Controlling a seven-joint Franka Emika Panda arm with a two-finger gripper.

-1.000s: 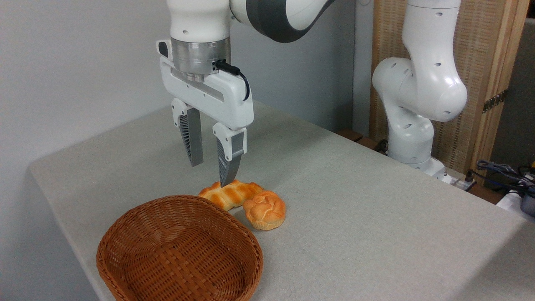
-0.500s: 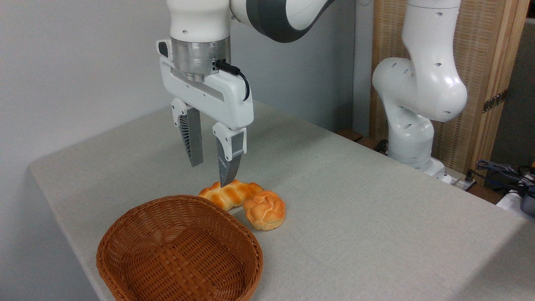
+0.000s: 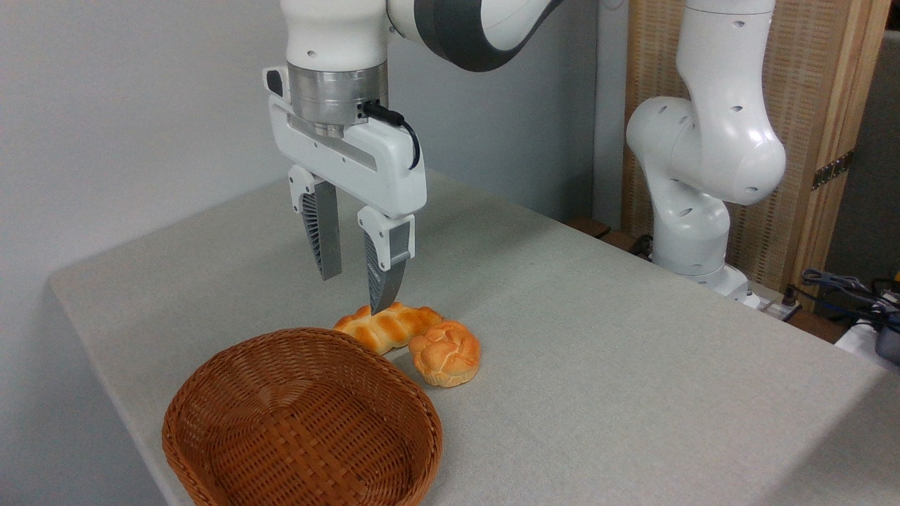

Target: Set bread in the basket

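The bread (image 3: 385, 327), a long braided golden-orange loaf, lies on the table just behind the basket's far rim. The basket (image 3: 304, 422), shallow brown wicker, sits at the front left with nothing in it. My gripper (image 3: 354, 293) hangs open above the loaf's left part, fingers pointing down; the nearer fingertip overlaps the loaf's top in this view, and I cannot tell whether it touches. Nothing is held between the fingers.
A small round knotted bun (image 3: 445, 353) rests against the loaf's right end. The table (image 3: 598, 365) is covered in grey cloth. The arm's white base (image 3: 692, 211) stands at the back right, with cables (image 3: 851, 288) beyond the table's right edge.
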